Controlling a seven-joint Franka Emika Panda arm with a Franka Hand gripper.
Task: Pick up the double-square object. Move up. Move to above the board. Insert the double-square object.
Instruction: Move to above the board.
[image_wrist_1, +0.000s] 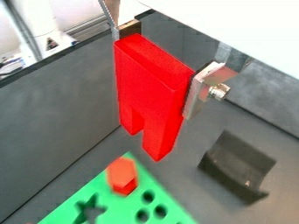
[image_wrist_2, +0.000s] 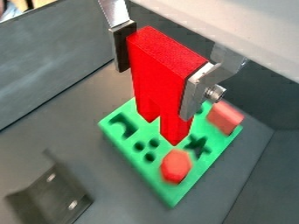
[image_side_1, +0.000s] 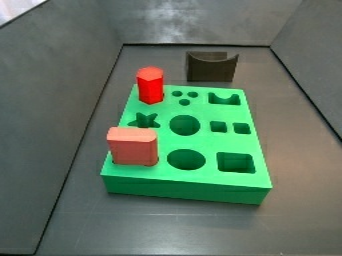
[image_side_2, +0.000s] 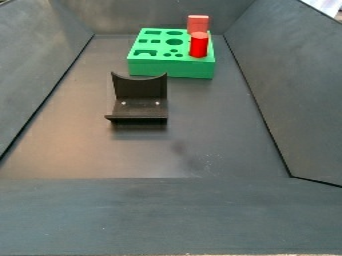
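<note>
My gripper (image_wrist_1: 158, 86) (image_wrist_2: 159, 74) is shut on the double-square object (image_wrist_1: 149, 98) (image_wrist_2: 162, 83), a bright red upright block with a notch between two square legs. The silver fingers (image_wrist_1: 200, 94) (image_wrist_2: 195, 93) press on its two opposite narrow sides near the top. The block hangs in the air, legs down. In both wrist views the green board (image_wrist_1: 103, 206) (image_wrist_2: 126, 131) lies below it. Both side views show the board (image_side_1: 187, 190) (image_side_2: 167, 68), but not the gripper or the block.
A red hexagonal prism (image_wrist_1: 122, 175) (image_wrist_2: 176, 164) (image_side_1: 150, 85) (image_side_2: 199, 45) and a salmon-pink oblong block stand on the board. The dark fixture (image_wrist_1: 239, 164) (image_wrist_2: 47, 197) (image_side_1: 211, 66) (image_side_2: 136, 97) stands on the floor beside the board. Dark walls surround the floor.
</note>
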